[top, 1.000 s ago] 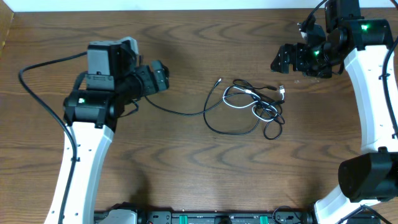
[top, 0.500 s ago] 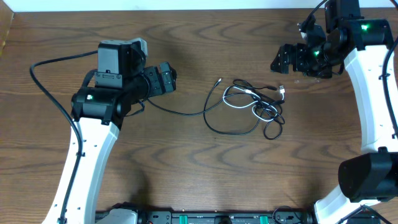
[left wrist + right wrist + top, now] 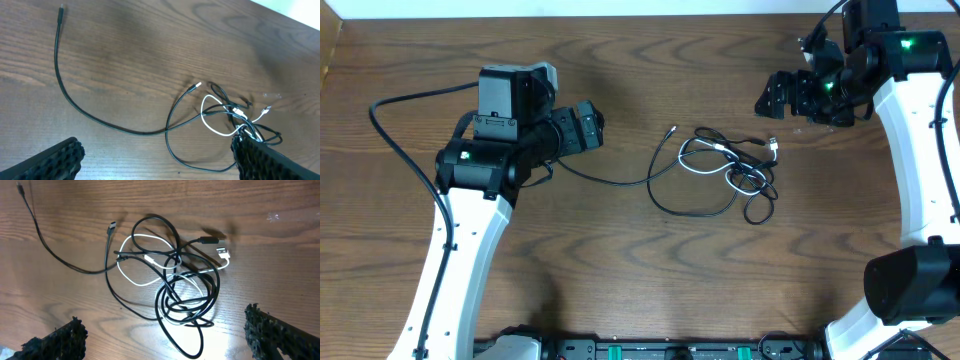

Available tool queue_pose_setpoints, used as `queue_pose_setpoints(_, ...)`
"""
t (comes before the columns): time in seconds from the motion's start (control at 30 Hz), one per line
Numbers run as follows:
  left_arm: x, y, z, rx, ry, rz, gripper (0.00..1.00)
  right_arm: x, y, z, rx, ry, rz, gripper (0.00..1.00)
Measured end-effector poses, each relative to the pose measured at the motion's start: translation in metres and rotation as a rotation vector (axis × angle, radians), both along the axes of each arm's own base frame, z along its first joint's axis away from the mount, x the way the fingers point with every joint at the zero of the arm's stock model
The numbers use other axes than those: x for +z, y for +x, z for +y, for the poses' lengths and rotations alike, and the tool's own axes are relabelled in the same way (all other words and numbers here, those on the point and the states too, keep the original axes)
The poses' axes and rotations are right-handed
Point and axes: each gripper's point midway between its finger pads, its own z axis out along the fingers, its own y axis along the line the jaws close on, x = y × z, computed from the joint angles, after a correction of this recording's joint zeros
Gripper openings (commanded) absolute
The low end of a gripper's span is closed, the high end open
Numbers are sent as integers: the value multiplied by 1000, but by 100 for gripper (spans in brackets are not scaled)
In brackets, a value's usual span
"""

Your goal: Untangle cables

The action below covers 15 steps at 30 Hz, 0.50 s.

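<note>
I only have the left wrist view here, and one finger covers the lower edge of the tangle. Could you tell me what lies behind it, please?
Observer: The right wrist view shows that part. Several loops of the black cables are bunched there, just below the white cable.
Operator: Thank you. Is the right arm touching any of them?
Observer: No. In the overhead view the right gripper is up and to the right of the bundle, apart from every cable.
Operator: Is it ready to grasp?
Observer: Its fingers are spread wide, with nothing between them.
</note>
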Motion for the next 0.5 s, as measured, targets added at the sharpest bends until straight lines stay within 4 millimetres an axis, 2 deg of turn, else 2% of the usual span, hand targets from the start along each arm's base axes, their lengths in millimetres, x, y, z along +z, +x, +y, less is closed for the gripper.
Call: queue_pose_setpoints(0.5,-4,-5,1,35,-23,39,99,-1,-4,0,-1,-3,18,99)
